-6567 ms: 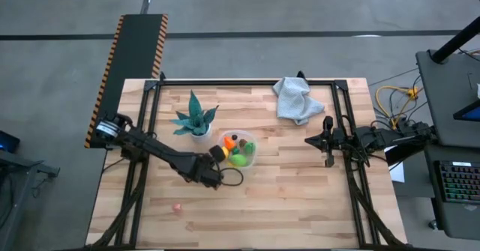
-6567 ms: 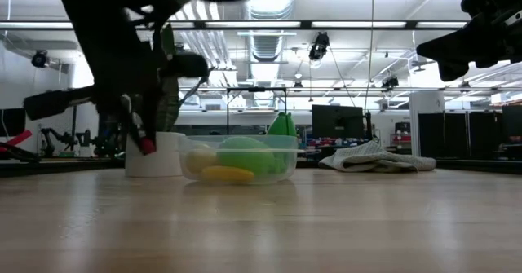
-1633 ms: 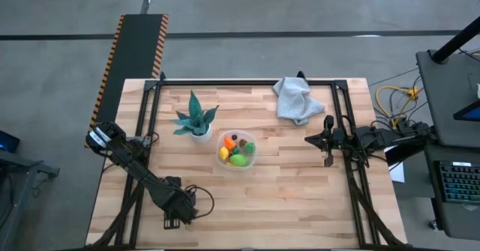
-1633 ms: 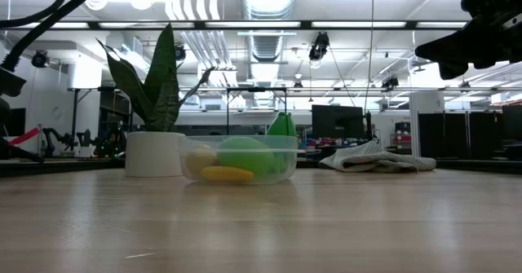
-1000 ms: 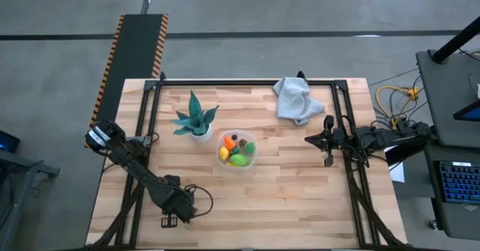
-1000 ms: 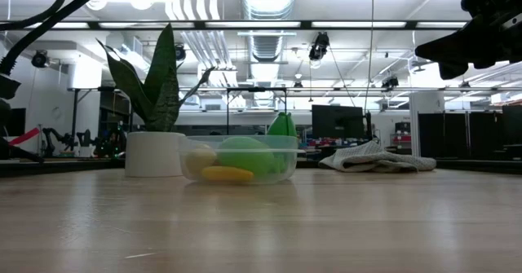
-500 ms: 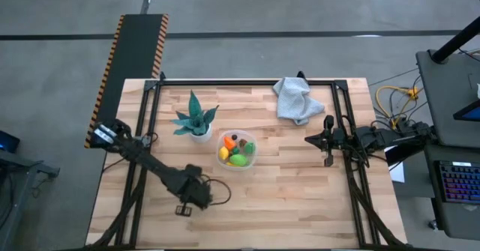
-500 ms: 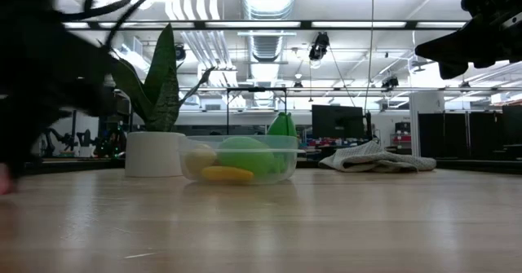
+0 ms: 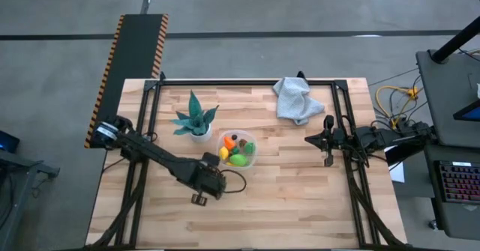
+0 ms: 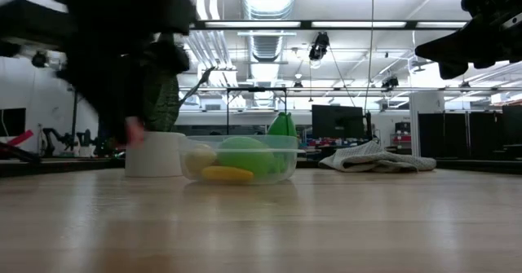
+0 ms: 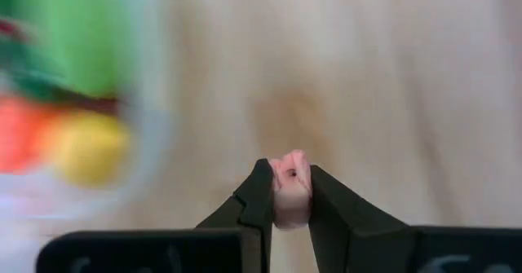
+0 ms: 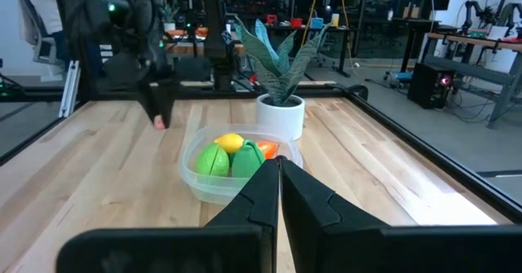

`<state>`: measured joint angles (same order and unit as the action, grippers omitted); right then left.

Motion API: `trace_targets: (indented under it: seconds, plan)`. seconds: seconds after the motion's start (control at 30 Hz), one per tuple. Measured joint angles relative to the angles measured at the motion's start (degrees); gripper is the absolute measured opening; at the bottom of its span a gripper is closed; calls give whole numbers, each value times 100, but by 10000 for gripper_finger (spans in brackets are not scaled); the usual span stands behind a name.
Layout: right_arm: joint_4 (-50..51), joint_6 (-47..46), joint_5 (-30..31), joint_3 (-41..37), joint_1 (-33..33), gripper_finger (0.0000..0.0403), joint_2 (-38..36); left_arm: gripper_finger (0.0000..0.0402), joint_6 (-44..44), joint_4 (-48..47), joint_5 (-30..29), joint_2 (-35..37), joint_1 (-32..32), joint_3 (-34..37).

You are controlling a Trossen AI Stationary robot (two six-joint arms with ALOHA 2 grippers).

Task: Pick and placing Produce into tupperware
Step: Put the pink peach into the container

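Note:
The clear tupperware tub [image 9: 237, 150] stands mid-table and holds green, yellow, orange and dark brown toy produce [image 12: 231, 156]. My left gripper [image 9: 199, 199] is on the tub's near left side, above the table, shut on a small pink toy piece [image 11: 290, 193]. That piece also shows in the right wrist view [image 12: 158, 123] and in the low view [image 10: 130, 132]. My right gripper [image 9: 309, 140] waits shut and empty at the table's right side, its fingers [image 12: 277, 175] pointing toward the tub. My left gripper pinches the pink piece's two sides [image 11: 284, 201] between its two fingertips; the piece's top sticks out past them. The fingers point down [image 12: 160, 110] from above. The piece is lifted clear of the table.
A spiky teal plant in a white pot [image 9: 195, 121] stands just to the far left of the tub. A pale grey cloth [image 9: 296, 100] lies at the far right. Bare wood lies on the tub's near side [image 9: 285, 206].
My left gripper has gone from the table's near left corner toward the tub, rightward and away from the near edge, and has risen. The pink piece has gone with it and now hangs clear of the table.

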<state>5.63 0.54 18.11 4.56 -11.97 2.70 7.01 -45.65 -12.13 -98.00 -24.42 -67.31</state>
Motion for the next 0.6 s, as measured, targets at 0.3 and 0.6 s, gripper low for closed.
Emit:
trace_targets:
  seconds: [0.3,0.6]
  plan:
    - [-2,-4,0,0,0,9,0,32,-840,873,-2425,11,520,-155]
    - [7,-4,0,0,0,9,2,80,-929,1077,-3020,-9,966,29]
